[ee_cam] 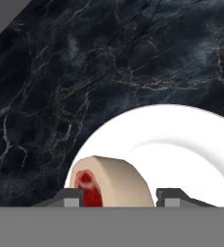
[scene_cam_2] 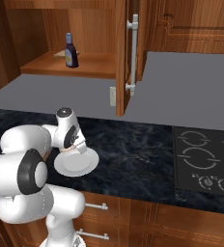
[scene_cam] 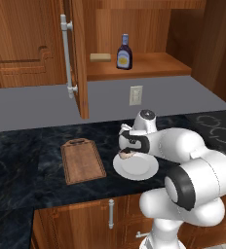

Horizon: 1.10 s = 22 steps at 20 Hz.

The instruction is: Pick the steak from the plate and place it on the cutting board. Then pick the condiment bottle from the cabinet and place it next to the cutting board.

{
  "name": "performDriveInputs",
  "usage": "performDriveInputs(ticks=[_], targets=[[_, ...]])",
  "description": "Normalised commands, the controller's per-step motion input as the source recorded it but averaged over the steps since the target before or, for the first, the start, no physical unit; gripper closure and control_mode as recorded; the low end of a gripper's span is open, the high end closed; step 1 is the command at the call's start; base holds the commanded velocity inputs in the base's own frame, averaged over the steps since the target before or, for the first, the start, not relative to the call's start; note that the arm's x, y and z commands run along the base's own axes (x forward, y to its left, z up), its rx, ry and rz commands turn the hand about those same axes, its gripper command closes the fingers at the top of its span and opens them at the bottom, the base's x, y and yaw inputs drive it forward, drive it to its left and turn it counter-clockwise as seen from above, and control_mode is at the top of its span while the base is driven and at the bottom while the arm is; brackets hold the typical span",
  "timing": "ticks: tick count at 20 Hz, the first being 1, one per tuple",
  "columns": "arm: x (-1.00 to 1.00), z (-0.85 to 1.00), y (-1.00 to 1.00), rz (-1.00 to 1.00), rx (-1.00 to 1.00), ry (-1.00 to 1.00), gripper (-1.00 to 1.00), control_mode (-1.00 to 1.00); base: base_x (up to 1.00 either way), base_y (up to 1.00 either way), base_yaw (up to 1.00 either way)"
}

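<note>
The steak (ee_cam: 115, 182), red with a pale fat rim, sits between my gripper's (ee_cam: 119, 198) two fingertips, which press on its sides, over the far left edge of the white plate (ee_cam: 181, 144). In the left base view my gripper (scene_cam: 126, 153) is shut on the steak (scene_cam: 126, 155) just over the left rim of the plate (scene_cam: 140, 169). The wooden cutting board (scene_cam: 83, 161) lies bare on the counter, left of the plate. The condiment bottle (scene_cam: 124, 52) stands upright on the shelf of the open cabinet (scene_cam: 144, 69). From the right base view the bottle (scene_cam_2: 71, 51) and plate (scene_cam_2: 76, 165) also show.
A flat tan block (scene_cam: 100, 57) lies on the shelf left of the bottle. The open cabinet door (scene_cam: 78, 58) with its grey bar handle (scene_cam: 66, 56) juts out above the board. A black cooktop (scene_cam_2: 205, 159) is set into the dark marble counter (scene_cam: 27, 155) on the right.
</note>
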Motion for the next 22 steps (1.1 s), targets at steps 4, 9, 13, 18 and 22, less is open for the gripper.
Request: performDriveInputs(ticks=[4,9,13,18,22], targets=[[-0.05,0.04,0.19,0.0,0.0,-0.02,1.0,-1.0,0.0,0.0,0.0],[-0.05,0.04,0.23,0.0,0.0,-0.03,1.0,-1.0,0.0,0.0,0.0],[-0.03,0.03,0.25,0.0,0.0,-0.03,1.0,-1.0,0.0,0.0,0.0],[-0.01,0.01,0.24,0.0,0.0,-0.02,1.0,-1.0,0.0,0.0,0.0],[0.0,0.0,0.21,0.0,0.0,-0.01,1.0,-1.0,0.0,0.0,0.0]])
